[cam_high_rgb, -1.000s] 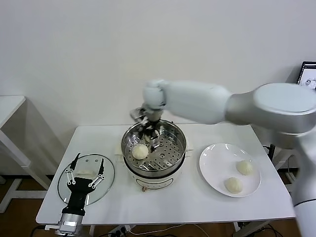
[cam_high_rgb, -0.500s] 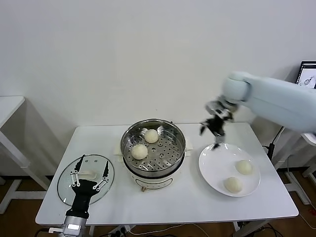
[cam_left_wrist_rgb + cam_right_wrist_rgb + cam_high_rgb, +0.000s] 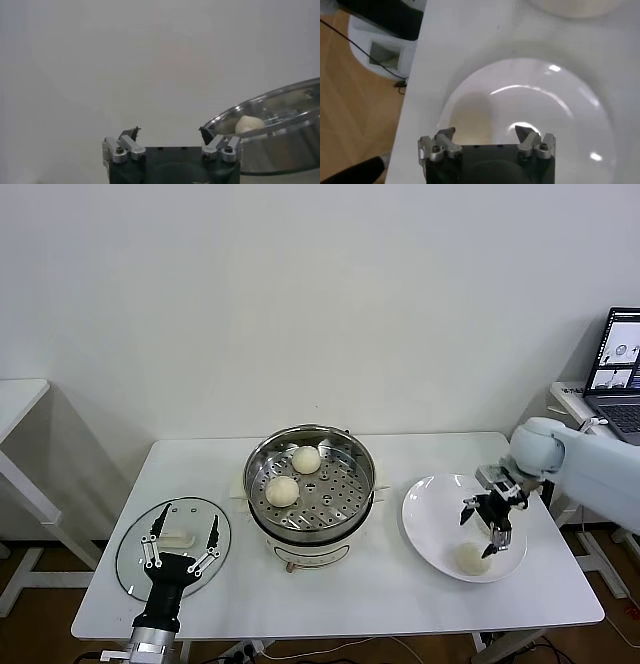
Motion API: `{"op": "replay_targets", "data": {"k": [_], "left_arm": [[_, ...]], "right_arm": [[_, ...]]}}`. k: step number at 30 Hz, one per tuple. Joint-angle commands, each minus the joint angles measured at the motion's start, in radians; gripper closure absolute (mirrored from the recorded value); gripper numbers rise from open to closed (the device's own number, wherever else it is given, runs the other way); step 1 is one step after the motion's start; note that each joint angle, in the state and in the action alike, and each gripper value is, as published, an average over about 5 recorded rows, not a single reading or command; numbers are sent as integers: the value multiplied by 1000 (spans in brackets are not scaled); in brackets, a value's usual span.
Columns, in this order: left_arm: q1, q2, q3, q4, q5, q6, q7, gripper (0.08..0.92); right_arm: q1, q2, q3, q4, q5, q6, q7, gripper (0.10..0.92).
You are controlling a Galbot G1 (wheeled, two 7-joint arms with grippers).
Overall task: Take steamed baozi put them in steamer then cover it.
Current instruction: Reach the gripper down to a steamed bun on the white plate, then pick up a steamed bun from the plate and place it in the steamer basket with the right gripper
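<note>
The steel steamer [image 3: 338, 490] stands mid-table on its cream pot base and holds two baozi [image 3: 306, 458] [image 3: 282, 491]. Two more baozi [image 3: 472, 558] lie on the white plate [image 3: 430, 522] at the right. My right gripper [image 3: 489, 520] is open and empty, low over the plate just behind the front bun, and it partly covers the other bun. The right wrist view shows a blurred baozi between its open fingers [image 3: 485, 136]. The glass lid [image 3: 135, 556] lies at the front left. My left gripper [image 3: 180, 546] hovers open above it, apart from the steamer [image 3: 280, 140].
A laptop [image 3: 620, 364] stands on a side surface at the far right. A small white table [image 3: 15, 399] is at the far left. The plate reaches close to the table's right front edge. A white wall is behind the table.
My right gripper left a second baozi in the steamer, swung right and came down over the plate. The left gripper shifted slightly over the lid.
</note>
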Motion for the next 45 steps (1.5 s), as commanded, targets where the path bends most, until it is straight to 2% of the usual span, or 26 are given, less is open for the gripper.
{"op": "replay_targets", "data": {"k": [1,12,23,28,35,45], "left_arm": [[5,-3,9,5,5,2,-3,177],[11,-5,18,9,7,-2,-2,177],[1,-6,11,10,3,6,-13,177],[-4,-4,13,6,3,10,-12,177],[-9,0,19,4,1,10,-12,177],[3,-2,20,-10,3,-1,-14,177]], "right_arm": [[-117,-2,53,-52,-33,9,37,203],[-122,30,63,-68,-24,-1,25,205],[-90,36,54,-57,-25,-4,16,326],[0,38,50,-34,-22,11,-9,345],[249,100,19,10,-7,148,-43,349],[510,346,-18,74,-50,444,-21,356]]}}
